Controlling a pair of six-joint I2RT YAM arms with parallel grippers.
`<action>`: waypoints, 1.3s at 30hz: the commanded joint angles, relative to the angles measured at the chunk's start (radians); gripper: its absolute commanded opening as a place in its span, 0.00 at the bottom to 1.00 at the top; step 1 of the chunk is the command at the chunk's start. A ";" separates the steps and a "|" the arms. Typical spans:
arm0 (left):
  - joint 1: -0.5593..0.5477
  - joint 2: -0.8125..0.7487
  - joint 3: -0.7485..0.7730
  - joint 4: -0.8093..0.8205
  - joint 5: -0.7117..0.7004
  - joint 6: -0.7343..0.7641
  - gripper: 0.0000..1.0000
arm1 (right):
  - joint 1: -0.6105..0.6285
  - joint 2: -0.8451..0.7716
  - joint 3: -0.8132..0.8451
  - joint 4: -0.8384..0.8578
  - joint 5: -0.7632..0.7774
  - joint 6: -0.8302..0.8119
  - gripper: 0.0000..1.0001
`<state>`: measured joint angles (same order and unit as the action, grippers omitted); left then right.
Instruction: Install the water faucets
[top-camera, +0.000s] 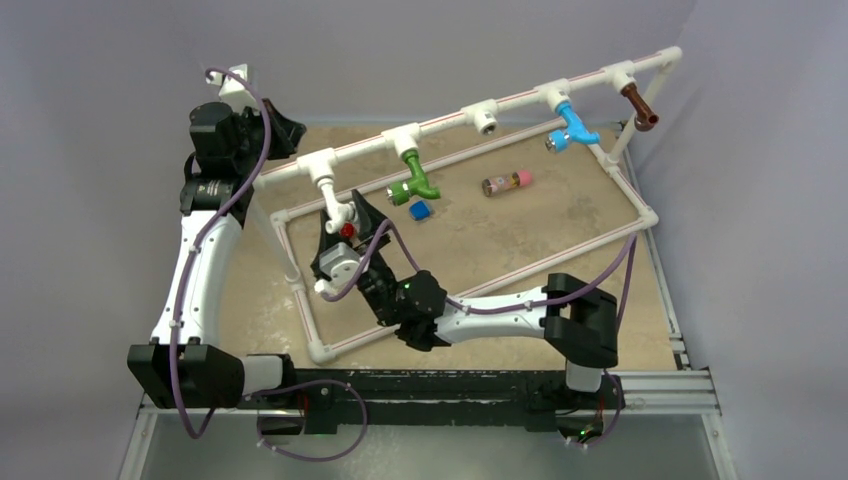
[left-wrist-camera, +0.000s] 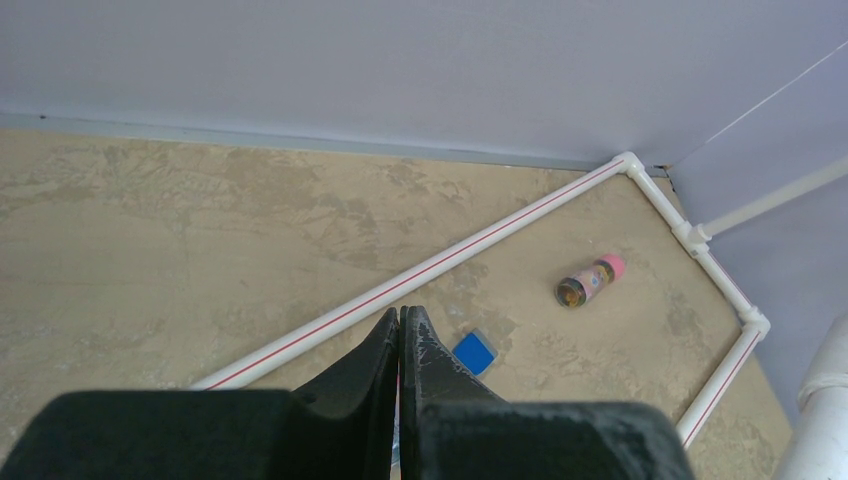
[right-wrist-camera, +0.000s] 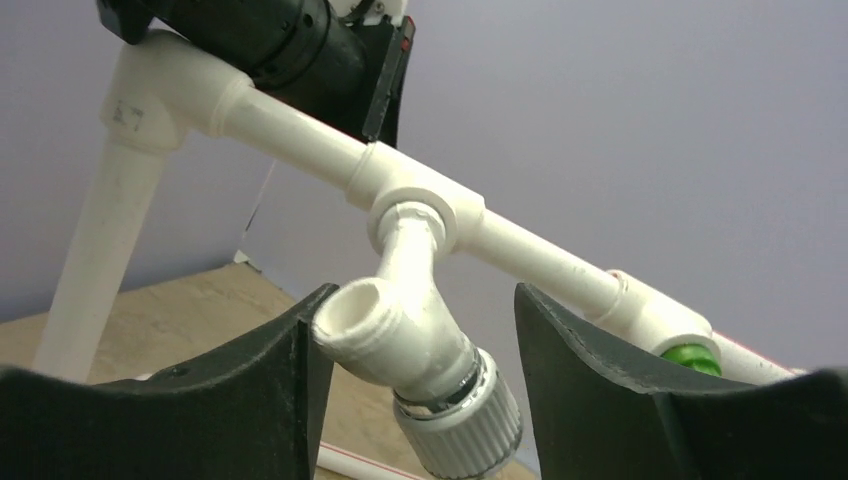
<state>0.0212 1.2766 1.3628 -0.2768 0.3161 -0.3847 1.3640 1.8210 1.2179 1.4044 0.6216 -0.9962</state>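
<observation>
A white faucet hangs from the leftmost T-fitting of the raised pipe. In the right wrist view the white faucet sits between my right gripper's fingers, spout tip close to the left finger. My right gripper is open around it, and it also shows in the top view. Green, blue and brown faucets hang from other fittings. One fitting between green and blue holds none. My left gripper is shut and empty, high at the back left.
A small blue cube and a pink-capped bottle lie on the tan board inside the floor-level white pipe frame. Both also show in the left wrist view, the cube and the bottle. Walls stand close behind and to the right.
</observation>
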 joint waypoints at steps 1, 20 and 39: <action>0.008 0.001 -0.007 0.010 0.016 -0.015 0.00 | 0.005 -0.068 -0.027 -0.007 0.039 0.116 0.72; 0.009 0.038 0.042 0.038 0.026 -0.036 0.00 | 0.043 -0.442 -0.169 -0.522 -0.150 0.357 0.99; 0.008 0.009 0.318 0.101 0.002 -0.019 0.05 | 0.036 -1.043 -0.388 -1.108 0.191 0.773 0.99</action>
<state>0.0261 1.3174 1.6207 -0.2283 0.2600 -0.4084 1.4025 0.8692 0.8707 0.4717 0.6712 -0.3756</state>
